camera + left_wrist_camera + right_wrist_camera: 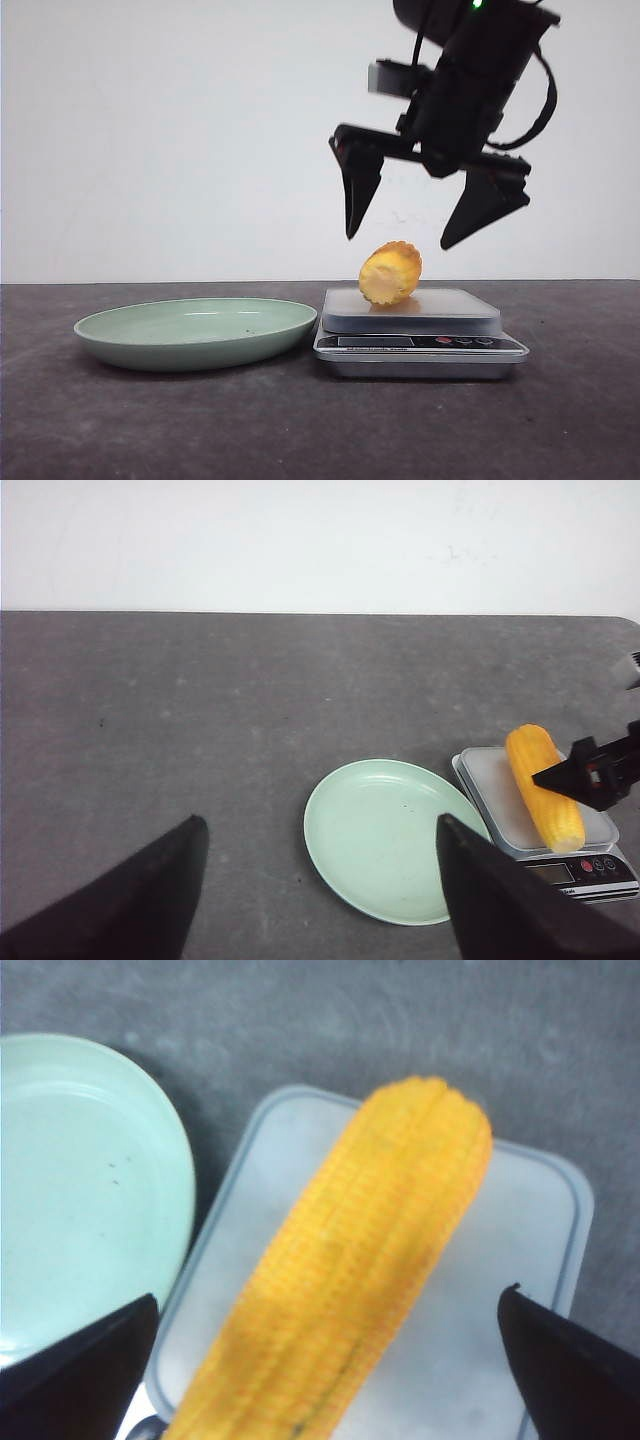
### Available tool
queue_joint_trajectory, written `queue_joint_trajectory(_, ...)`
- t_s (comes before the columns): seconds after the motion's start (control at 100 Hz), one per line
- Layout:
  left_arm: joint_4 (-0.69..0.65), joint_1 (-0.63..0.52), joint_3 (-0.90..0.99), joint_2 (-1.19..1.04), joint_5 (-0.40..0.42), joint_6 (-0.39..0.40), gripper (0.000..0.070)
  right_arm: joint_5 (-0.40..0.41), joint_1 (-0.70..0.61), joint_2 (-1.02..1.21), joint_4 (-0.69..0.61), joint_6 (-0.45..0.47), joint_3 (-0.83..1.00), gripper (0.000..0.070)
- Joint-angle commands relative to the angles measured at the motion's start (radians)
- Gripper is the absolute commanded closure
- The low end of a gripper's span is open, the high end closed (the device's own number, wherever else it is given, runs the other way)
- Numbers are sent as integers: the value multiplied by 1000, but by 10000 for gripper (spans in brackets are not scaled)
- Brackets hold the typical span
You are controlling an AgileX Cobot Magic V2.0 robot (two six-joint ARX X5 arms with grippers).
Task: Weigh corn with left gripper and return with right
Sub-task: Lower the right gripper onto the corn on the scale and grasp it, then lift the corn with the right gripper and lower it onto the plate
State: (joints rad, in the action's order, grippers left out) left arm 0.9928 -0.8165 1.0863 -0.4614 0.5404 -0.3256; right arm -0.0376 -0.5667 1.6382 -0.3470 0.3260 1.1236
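Currently the corn [390, 272] lies on the scale [418, 343], so weighing looks done. My right claw [412, 233] hangs spread above it, gripping nothing; return to the plate [195, 332] remains. My left claw [320, 900] is spread too, empty.

A pale green plate [195, 330] sitting on a dark gray table [100, 430], a silver kitchen scale [420, 345] just beside the plate, 3 small buttons [463, 341] on the scale's front, a plain white wall [150, 130] behind
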Motion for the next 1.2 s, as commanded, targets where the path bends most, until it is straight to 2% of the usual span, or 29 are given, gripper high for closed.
queue_joint_trajectory(0.0,-8,-9,11,-2,-2,3,263,-5,-6,32,8,34,18,3)
queue_joint_trajectory(0.08,2,-9,11,-2,-2,3,263,-3,-6,45,2,44,18,62)
queue_joint_trajectory(0.19,13,-9,11,-2,-2,3,263,11,-8,55,-5,62,18,223)
queue_joint_trajectory(0.28,23,-9,11,-2,-1,3,263,10,-14,55,-4,68,18,392)
queue_joint_trajectory(0.42,33,-9,11,-2,-1,3,264,10,-19,55,2,68,18,700)
queue_joint_trajectory(0.67,33,-9,11,-2,-1,3,264,6,-20,37,-10,65,18,700)
queue_joint_trajectory(0.88,35,-10,11,-2,-2,3,264,25,-43,-102,-48,6,18,700)
queue_joint_trajectory(1.04,40,-9,11,-2,-2,2,264,94,-103,-240,-49,-20,21,700)
queue_joint_trajectory(1.191,39,-9,11,-2,-1,-5,264,92,-193,-280,-49,-19,79,700)
